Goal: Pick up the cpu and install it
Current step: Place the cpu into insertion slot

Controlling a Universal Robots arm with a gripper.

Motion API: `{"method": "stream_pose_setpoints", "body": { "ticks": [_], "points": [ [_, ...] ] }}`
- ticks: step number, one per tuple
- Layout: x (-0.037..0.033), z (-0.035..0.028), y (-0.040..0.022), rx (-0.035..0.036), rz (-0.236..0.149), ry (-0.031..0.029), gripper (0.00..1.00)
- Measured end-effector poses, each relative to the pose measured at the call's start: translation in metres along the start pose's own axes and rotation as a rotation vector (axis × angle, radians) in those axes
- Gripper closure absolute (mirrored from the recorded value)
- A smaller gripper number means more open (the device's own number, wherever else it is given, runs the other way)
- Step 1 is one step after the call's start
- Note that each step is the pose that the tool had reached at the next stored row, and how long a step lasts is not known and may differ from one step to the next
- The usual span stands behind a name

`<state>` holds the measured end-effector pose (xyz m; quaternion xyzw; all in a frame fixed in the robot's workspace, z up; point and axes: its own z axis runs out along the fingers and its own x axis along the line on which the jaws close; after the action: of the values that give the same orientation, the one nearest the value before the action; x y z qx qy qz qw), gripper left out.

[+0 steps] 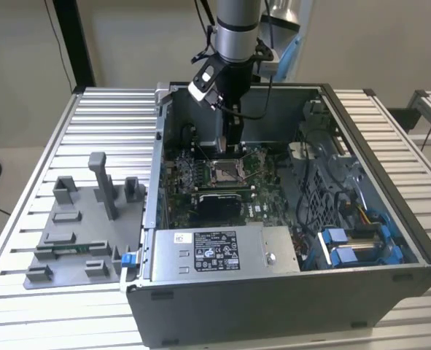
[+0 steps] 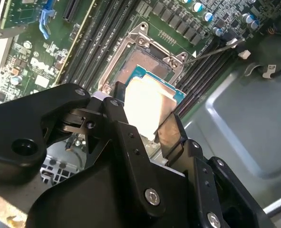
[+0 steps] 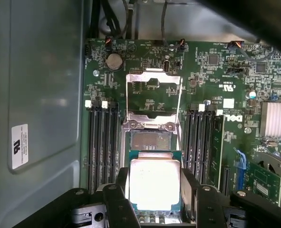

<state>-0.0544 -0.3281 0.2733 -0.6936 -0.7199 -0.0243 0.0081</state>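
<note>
The cpu, a small square chip with a bright silver top and green rim, sits between my black fingers in both wrist views. My gripper is shut on the cpu, gripping it at two opposite edges. It hangs just short of the open metal-framed socket on the green motherboard, partly overlapping the socket. In the exterior view my gripper reaches down into the computer case, just above the socket.
The socket's retention frame is flipped open beyond it. Memory slots flank the socket on both sides. A power supply and blue-tabbed drive bays fill the case's near side. A grey fixture tray lies at the exterior view's left.
</note>
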Motion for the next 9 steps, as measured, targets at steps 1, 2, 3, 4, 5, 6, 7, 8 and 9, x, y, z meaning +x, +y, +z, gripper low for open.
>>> {"method": "stream_pose_setpoints", "body": {
  "ticks": [1, 2, 3, 4, 5, 6, 7, 8, 9],
  "points": [
    [0.0002, 0.0011, 0.0, 0.0, 0.0, 0.0, 1.0],
    [0.0002, 0.0022, 0.0, -0.0001, 0.0, 0.0001, 1.0],
    [0.0002, 0.0035, 0.0, -0.0001, 0.0, 0.0001, 1.0],
    [0.0001, 0.0049, -0.0001, -0.0001, 0.001, 0.0, 1.0],
    [0.0, 0.0064, -0.0002, 0.0, 0.001, 0.0, 1.0],
    [-0.0001, 0.0081, -0.0002, 0.0, 0.001, 0.0, 1.0],
    [-0.0001, 0.01, -0.0002, 0.0, 0.001, 0.0, 1.0],
    [-0.0002, 0.0118, -0.0003, -0.0002, 0.001, 0.0001, 1.0],
    [-0.0003, 0.0136, -0.0003, -0.0001, 0.001, 0.0, 1.0]
  ]
}}
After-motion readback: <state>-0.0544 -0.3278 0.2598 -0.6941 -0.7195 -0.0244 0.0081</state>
